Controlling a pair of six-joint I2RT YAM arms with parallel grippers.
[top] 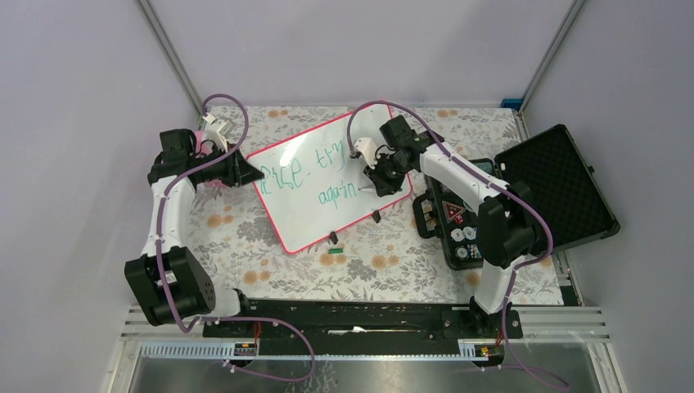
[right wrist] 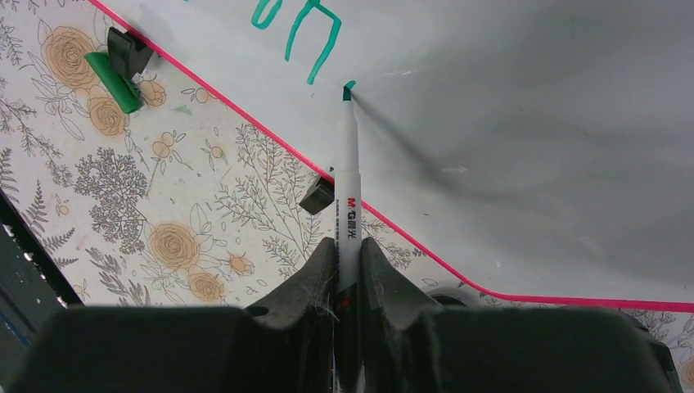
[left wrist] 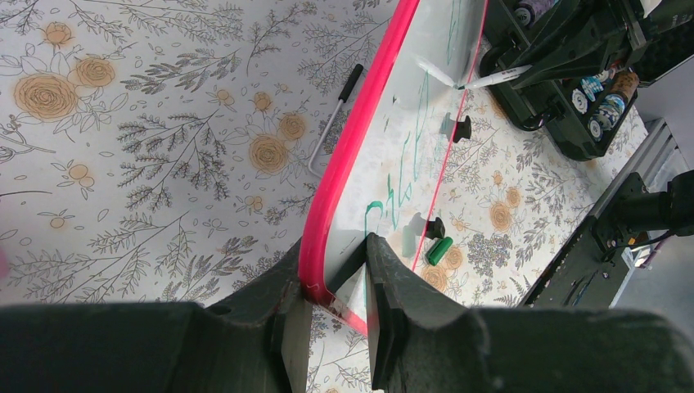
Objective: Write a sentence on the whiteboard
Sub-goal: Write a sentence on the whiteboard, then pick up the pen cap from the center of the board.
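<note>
Left arm (top: 157,229), frame left, and right arm (top: 454,173), frame right: white shells, black joint housings; a purple cable (top: 225,100) trails along each; left gripper (left wrist: 335,250) and right gripper (right wrist: 348,246) chunky, matte black.

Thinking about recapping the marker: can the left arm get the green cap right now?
Probably not: the left gripper is clamped on the whiteboard, and the green cap lies off its near edge.

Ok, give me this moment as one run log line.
left gripper: shut on whiteboard edge | right gripper: shut on marker, tip on whiteboard | sentence: two lines of green words
</note>
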